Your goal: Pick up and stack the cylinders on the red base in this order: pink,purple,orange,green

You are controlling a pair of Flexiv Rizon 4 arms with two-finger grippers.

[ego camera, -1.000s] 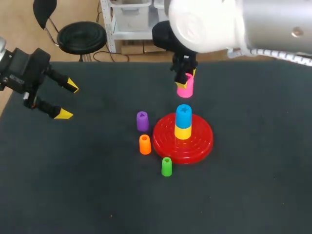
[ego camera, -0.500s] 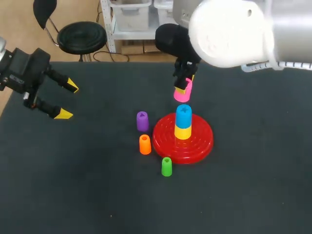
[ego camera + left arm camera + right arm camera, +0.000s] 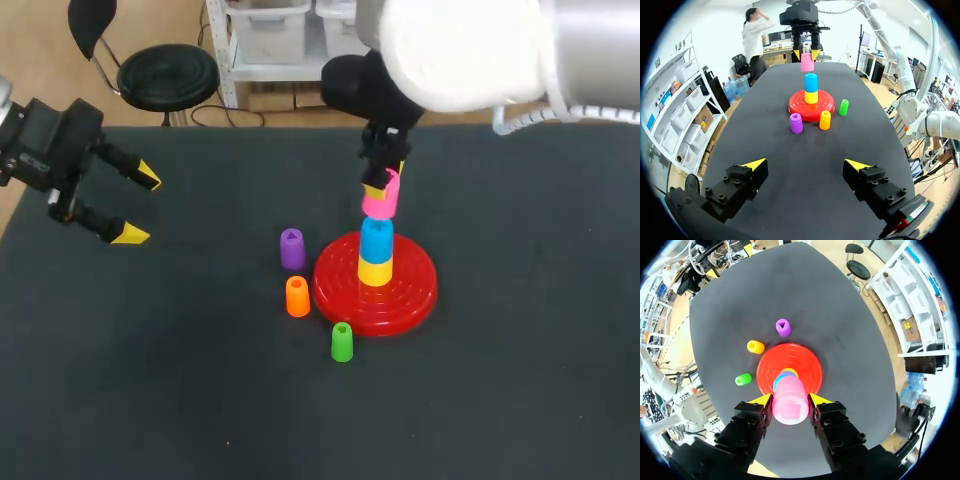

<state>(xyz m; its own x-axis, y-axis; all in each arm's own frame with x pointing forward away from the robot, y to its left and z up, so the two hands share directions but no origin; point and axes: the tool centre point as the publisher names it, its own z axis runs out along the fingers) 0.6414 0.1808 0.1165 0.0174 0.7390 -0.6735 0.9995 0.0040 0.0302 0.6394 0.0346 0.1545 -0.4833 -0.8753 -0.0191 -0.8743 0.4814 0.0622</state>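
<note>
Pink plastic cylinder (image 3: 381,196) hangs pinched in the right hand (image 3: 790,400) just above the blue-and-yellow stack (image 3: 376,256) on the round red base (image 3: 412,296), not yet placed, while purple cylinder (image 3: 291,248), orange cylinder (image 3: 297,297) and green cylinder (image 3: 342,342) wait beside that base, left hand (image 3: 139,207) spread.

The base (image 3: 405,302) sits on the tabletop (image 3: 520,400), a little right of its middle. At the base's centre stands the lower cylinder (image 3: 375,272), with the upper cylinder (image 3: 376,238) on top of it. Just above this stack, not touching it, hangs the held cylinder (image 3: 381,197), pressed from two sides by the fingers of the right pincer (image 3: 790,401). Three more stand on the tabletop left of the base. The rear cylinder (image 3: 291,248) is farthest back, and the middle cylinder (image 3: 297,296) stands before it, just beside the base's rim. The front cylinder (image 3: 342,342) is at the base's front-left edge. The left pincer (image 3: 140,207), fingers spread, hangs over the tabletop's far left, well apart from everything.
</note>
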